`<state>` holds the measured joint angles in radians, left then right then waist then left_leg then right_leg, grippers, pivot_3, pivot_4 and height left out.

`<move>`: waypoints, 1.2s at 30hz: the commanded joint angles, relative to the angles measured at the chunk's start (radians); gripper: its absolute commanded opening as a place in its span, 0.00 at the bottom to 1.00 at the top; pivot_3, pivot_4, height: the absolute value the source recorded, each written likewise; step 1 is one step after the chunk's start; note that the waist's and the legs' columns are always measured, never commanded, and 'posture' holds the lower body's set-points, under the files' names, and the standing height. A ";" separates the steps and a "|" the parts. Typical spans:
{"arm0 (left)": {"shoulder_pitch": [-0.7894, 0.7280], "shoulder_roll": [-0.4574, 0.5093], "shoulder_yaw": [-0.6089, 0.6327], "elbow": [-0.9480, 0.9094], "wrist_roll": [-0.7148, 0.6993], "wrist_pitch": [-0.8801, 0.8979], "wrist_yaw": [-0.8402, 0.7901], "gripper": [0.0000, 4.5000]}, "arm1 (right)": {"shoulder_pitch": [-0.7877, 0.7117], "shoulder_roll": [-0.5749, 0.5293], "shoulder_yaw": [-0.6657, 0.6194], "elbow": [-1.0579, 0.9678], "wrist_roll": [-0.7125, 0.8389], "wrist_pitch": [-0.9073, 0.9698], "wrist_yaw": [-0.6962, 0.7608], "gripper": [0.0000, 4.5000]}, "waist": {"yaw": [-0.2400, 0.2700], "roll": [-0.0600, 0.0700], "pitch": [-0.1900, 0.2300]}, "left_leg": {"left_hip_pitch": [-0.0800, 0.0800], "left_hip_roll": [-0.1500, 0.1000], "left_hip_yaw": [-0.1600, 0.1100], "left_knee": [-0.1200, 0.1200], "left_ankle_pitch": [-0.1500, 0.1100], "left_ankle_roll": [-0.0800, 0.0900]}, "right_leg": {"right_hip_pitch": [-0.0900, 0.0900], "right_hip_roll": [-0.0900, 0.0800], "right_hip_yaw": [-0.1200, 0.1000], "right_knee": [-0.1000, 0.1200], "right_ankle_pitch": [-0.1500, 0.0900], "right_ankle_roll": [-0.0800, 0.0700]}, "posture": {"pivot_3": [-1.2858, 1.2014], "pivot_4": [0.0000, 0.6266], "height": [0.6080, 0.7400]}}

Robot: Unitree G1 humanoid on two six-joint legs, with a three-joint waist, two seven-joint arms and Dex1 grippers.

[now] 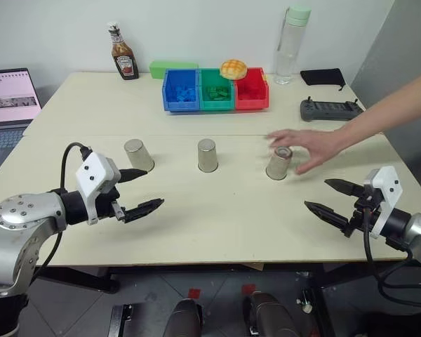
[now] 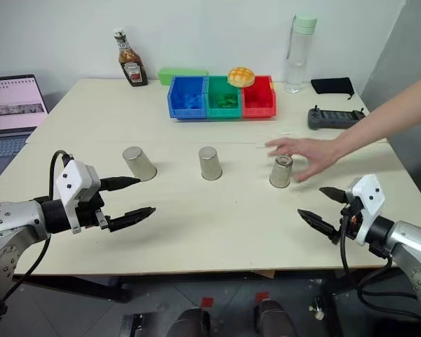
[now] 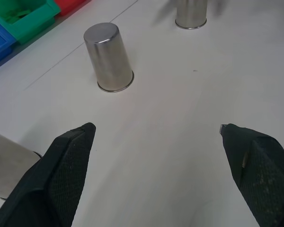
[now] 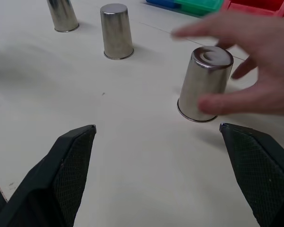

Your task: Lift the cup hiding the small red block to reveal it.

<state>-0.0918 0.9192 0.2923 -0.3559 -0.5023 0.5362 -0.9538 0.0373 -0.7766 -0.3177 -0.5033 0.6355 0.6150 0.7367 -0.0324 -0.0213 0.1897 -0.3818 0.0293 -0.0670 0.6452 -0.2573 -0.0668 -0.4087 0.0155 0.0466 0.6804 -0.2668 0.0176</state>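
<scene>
Three identical silvery cups stand upside down in a row across the table: the left cup (image 1: 138, 154), the middle cup (image 1: 208, 155) and the right cup (image 1: 278, 163). A person's hand (image 1: 305, 147) reaches in from the right and hovers open at the right cup (image 4: 203, 85), fingers spread. The small red block is hidden, and I cannot tell which cup covers it. My left gripper (image 1: 153, 187) hovers open in front of the left cup, holding nothing. My right gripper (image 1: 317, 194) hovers open in front and to the right of the right cup, also holding nothing.
At the back stand blue, green and red bins (image 1: 215, 90) with a bun (image 1: 233, 69) on top, a ketchup bottle (image 1: 123, 53), a water bottle (image 1: 292, 43), a black controller (image 1: 330, 109) and a black pouch (image 1: 323, 76). A laptop (image 1: 8, 105) sits at far left.
</scene>
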 commanded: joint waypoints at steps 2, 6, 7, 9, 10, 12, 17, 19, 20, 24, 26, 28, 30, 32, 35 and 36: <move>-0.003 0.019 0.019 -0.007 0.002 -0.019 -0.012 1.00 | 0.000 0.007 -0.011 -0.009 -0.004 -0.032 0.007 0.99 | 0.000 0.000 0.000 | 0.000 0.000 0.000 0.000 0.000 0.000 | 0.000 0.000 0.000 0.000 0.000 0.000 | 0.52 0.24 1.00; -0.007 0.022 0.019 0.004 0.007 -0.024 -0.018 1.00 | 0.003 0.011 -0.006 -0.002 -0.010 -0.045 0.013 0.99 | 0.000 0.000 0.000 | 0.000 0.000 0.000 0.000 0.000 0.000 | 0.000 0.000 0.000 0.000 0.000 0.000 | 0.52 0.24 1.00; -0.008 0.022 0.019 0.007 0.008 -0.025 -0.020 1.00 | 0.003 0.012 -0.006 0.001 -0.012 -0.047 0.014 0.99 | 0.000 0.000 0.000 | 0.000 0.000 0.000 0.000 0.000 0.000 | 0.000 0.000 0.000 0.000 0.000 0.000 | 0.52 0.24 1.00; -0.010 0.024 0.018 0.012 0.011 -0.027 -0.023 1.00 | 0.003 0.014 -0.007 0.002 -0.013 -0.050 0.016 0.99 | 0.000 0.000 0.000 | 0.000 0.000 0.000 0.000 0.000 0.000 | 0.000 0.000 0.000 0.000 0.000 0.000 | 0.52 0.24 1.00; -0.010 0.024 0.018 0.014 0.011 -0.028 -0.024 1.00 | 0.003 0.014 -0.006 0.002 -0.014 -0.051 0.016 0.99 | 0.000 0.000 0.000 | 0.000 0.000 0.000 0.000 0.000 0.000 | 0.000 0.000 0.000 0.000 0.000 0.000 | 0.52 0.24 1.00; -0.010 0.024 0.018 0.016 0.013 -0.029 -0.026 1.00 | 0.001 0.016 -0.004 0.001 -0.016 -0.051 0.016 0.99 | 0.000 0.000 0.000 | 0.000 0.000 0.000 0.000 0.000 0.000 | 0.000 0.000 0.000 0.000 0.000 0.000 | 0.52 0.24 1.00; -0.017 0.022 0.015 0.026 0.014 -0.030 -0.024 1.00 | -0.029 0.019 0.013 -0.008 -0.010 -0.033 0.000 0.99 | 0.000 0.000 0.000 | 0.000 0.000 0.000 0.000 0.000 0.000 | 0.000 0.000 0.000 0.000 0.000 0.000 | 0.52 0.24 1.00; -0.018 0.020 0.015 0.028 0.011 -0.027 -0.023 1.00 | -0.047 0.021 0.026 -0.007 -0.009 -0.027 -0.007 0.99 | 0.000 0.000 0.000 | 0.000 0.000 0.000 0.000 0.000 0.000 | 0.000 0.000 0.000 0.000 0.000 0.000 | 0.52 0.24 1.00; -0.018 0.019 0.014 0.029 0.012 -0.028 -0.023 1.00 | -0.056 0.023 0.034 -0.008 -0.007 -0.024 -0.009 0.99 | 0.000 0.000 0.000 | 0.000 0.000 0.000 0.000 0.000 0.000 | 0.000 0.000 0.000 0.000 0.000 0.000 | 0.52 0.24 1.00; -0.021 0.010 0.018 0.027 0.008 -0.023 -0.008 1.00 | -0.093 0.028 0.062 -0.008 -0.006 -0.014 -0.010 0.99 | 0.000 0.000 0.000 | 0.000 0.000 0.000 0.000 0.000 0.000 | 0.000 0.000 0.000 0.000 0.000 0.000 | 0.52 0.24 1.00; -0.023 0.002 0.023 0.026 0.004 -0.017 0.005 1.00 | -0.112 0.031 0.073 -0.002 -0.008 -0.012 -0.012 0.99 | 0.000 0.000 0.000 | 0.000 0.000 0.000 0.000 0.000 0.000 | 0.000 0.000 0.000 0.000 0.000 0.000 | 0.52 0.24 1.00; -0.021 0.003 0.024 0.022 -0.001 -0.007 0.006 1.00 | -0.131 0.035 0.090 -0.004 -0.001 0.000 -0.011 0.99 | 0.000 0.000 0.000 | 0.000 0.000 0.000 0.000 0.000 0.000 | 0.000 0.000 0.000 0.000 0.000 0.000 | 0.52 0.24 1.00; -0.015 0.001 0.028 0.012 -0.006 0.005 0.015 1.00 | -0.151 0.043 0.110 -0.007 0.001 0.004 -0.012 0.99 | 0.000 0.000 0.000 | 0.000 0.000 0.000 0.000 0.000 0.000 | 0.000 0.000 0.000 0.000 0.000 0.000 | 0.52 0.24 1.00; -0.011 0.000 0.030 0.004 -0.006 0.014 0.025 1.00 | -0.178 0.056 0.134 -0.002 -0.007 0.003 -0.017 0.99 | -0.001 0.000 0.000 | 0.000 0.000 0.000 0.000 0.000 0.000 | 0.000 0.000 0.000 0.000 0.000 0.000 | 0.52 0.24 1.00; -0.009 0.000 0.027 -0.010 -0.006 0.020 0.037 1.00 | -0.210 0.068 0.161 0.009 -0.021 -0.002 -0.019 0.99 | -0.001 0.000 0.000 | 0.000 0.000 0.000 0.000 0.000 0.000 | 0.000 0.000 0.000 0.000 0.000 0.000 | 0.52 0.24 1.00; -0.008 0.000 0.027 -0.014 -0.005 0.022 0.040 1.00 | -0.213 0.069 0.163 0.011 -0.022 -0.002 -0.018 0.99 | 0.000 0.000 0.000 | 0.000 0.000 0.000 0.000 0.000 0.000 | 0.000 0.000 0.000 0.000 0.000 0.000 | 0.52 0.24 1.00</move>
<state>-0.0956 0.9153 0.2926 -0.3360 -0.4990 0.5608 -0.9241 -0.1638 -0.7068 -0.1467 -0.4820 0.6112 0.6233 0.7186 -0.0329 -0.0214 0.1896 -0.3819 0.0294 -0.0673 0.6453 -0.2573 -0.0668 -0.4088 0.0155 0.0464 0.6805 -0.2667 0.0177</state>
